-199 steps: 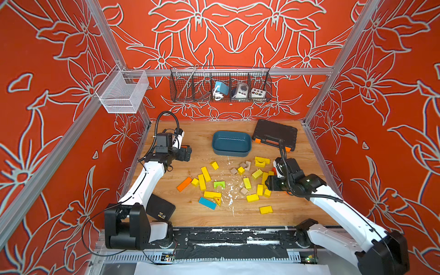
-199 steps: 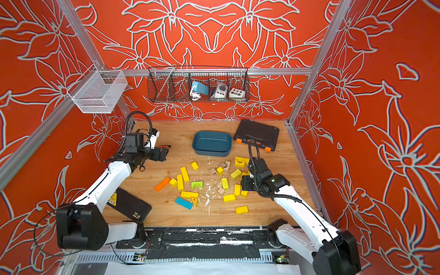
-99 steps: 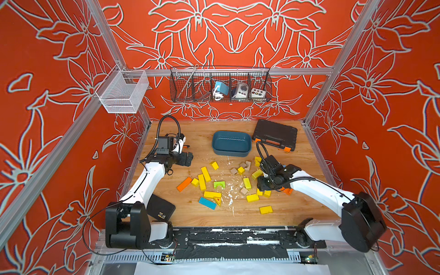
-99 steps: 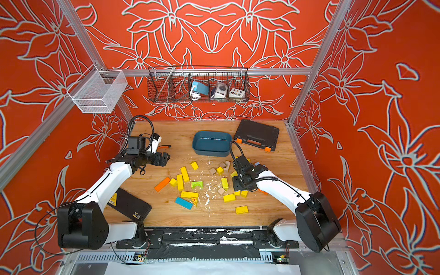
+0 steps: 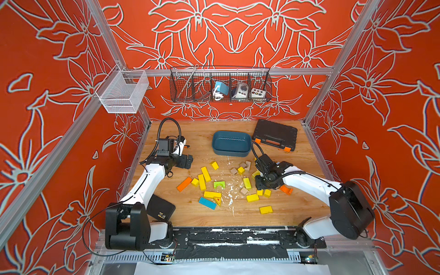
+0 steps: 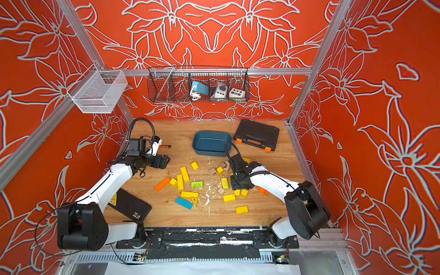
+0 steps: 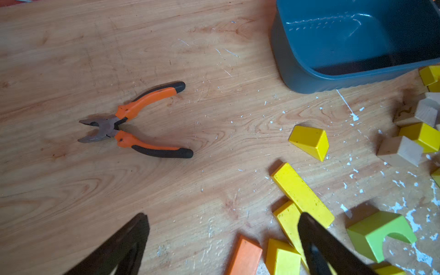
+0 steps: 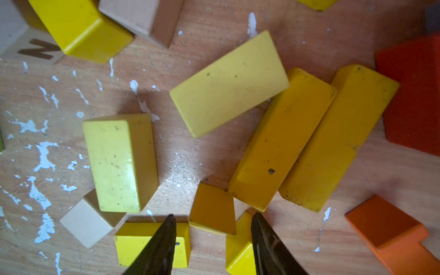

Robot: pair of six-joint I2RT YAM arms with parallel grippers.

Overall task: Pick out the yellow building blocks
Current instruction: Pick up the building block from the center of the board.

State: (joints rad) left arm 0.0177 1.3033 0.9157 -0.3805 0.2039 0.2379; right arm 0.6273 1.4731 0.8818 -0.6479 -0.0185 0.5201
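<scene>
Yellow building blocks (image 5: 206, 173) still scattered; right hand (image 8: 213, 216), narrowed, astride small wedge (image 8: 212, 204); left hand (image 7: 222, 214) wide.

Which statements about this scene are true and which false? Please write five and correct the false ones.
1. The blue bin holds no blocks. True.
2. The pliers lie inside the black case. False: they lie on the table, handles spread.
3. The left gripper has its jaws wide apart, holding nothing. True.
4. The right gripper carries an orange block. False: its jaws straddle a small yellow block.
5. A lime-green arch lies among the yellow blocks. True.
</scene>
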